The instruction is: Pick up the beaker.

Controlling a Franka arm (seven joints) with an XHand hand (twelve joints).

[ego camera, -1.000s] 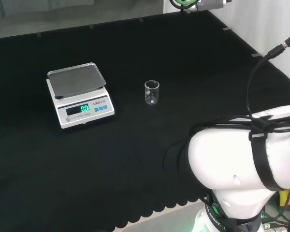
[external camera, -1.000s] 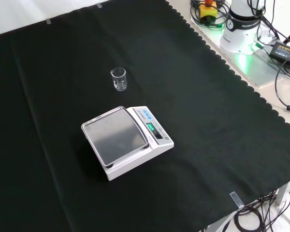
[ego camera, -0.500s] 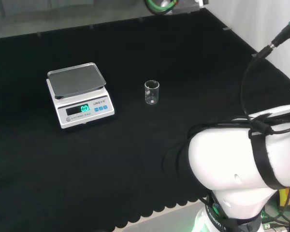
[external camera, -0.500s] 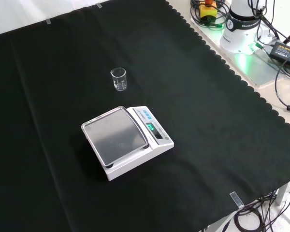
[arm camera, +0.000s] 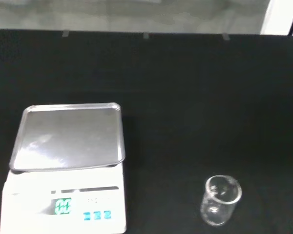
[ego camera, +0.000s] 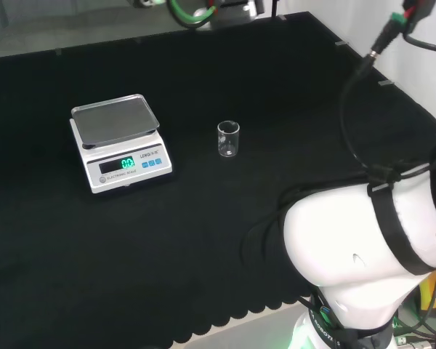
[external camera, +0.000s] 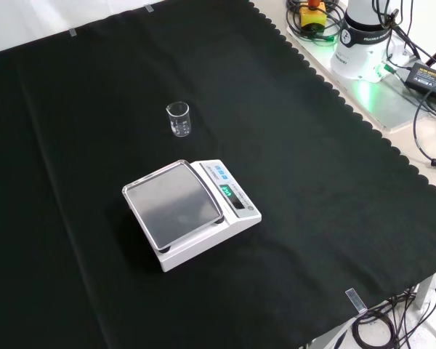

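- In the head view, the green-ringed part of the arm at the top edge has been shifted leftward over the last second, from near the top right to a spot above the far middle of the black-clothed bench (ego camera: 203, 233); the big white arm link (ego camera: 370, 240) at the right has been swung as well, and the cable above it now rises higher.
- Nothing on the cloth has been disturbed: the small clear glass beaker (ego camera: 228, 139) and the white electronic scale with a steel pan and green display (ego camera: 120, 142) are seen in the same places as before.
- This is judged to be an early approach: the wrist is being carried toward the beaker, and the pick-up has not yet been begun.
- The state of the fingers cannot be told from these views.
- The beaker (external camera: 179, 119) is seen upright on the cloth, apparently empty, with faint graduation marks on its wall. In the head view it stands to the right of the scale and well apart from it; in the front view it stands beyond the scale (external camera: 191, 212).
- In the wrist view the beaker (arm camera: 220, 200) is seen from above and at an angle, with its open rim visible, beside the scale (arm camera: 66, 165).
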